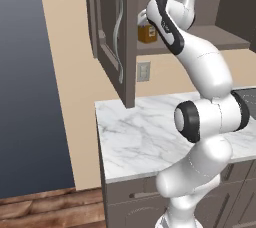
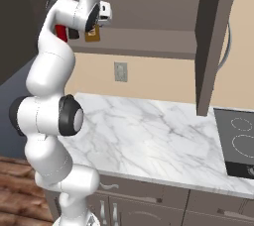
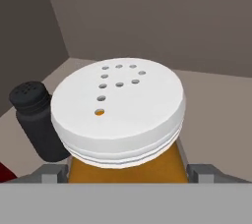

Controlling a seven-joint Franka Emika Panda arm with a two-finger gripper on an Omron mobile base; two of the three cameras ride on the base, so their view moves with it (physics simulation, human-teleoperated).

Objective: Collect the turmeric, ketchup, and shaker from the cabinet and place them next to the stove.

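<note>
The turmeric (image 3: 118, 105), an amber jar with a white perforated lid, stands on the shelf of the cabinet (image 1: 112, 32). My gripper (image 3: 127, 174) straddles it, a finger pressed against each side of the jar body. The same jar (image 1: 146, 33) peeks out beside my wrist, and from the right it (image 2: 92, 34) sits just under the hand. A black shaker (image 3: 34, 115) stands close beside the jar. The red ketchup (image 2: 61, 32) is partly hidden behind my arm on the same shelf. The stove (image 2: 238, 141) lies flush in the counter at the right.
The cabinet door (image 2: 216, 41) hangs open over the white marble counter (image 2: 149, 131). A wall outlet (image 2: 120, 71) sits below the shelf. Drawers and cupboard fronts run under the counter edge.
</note>
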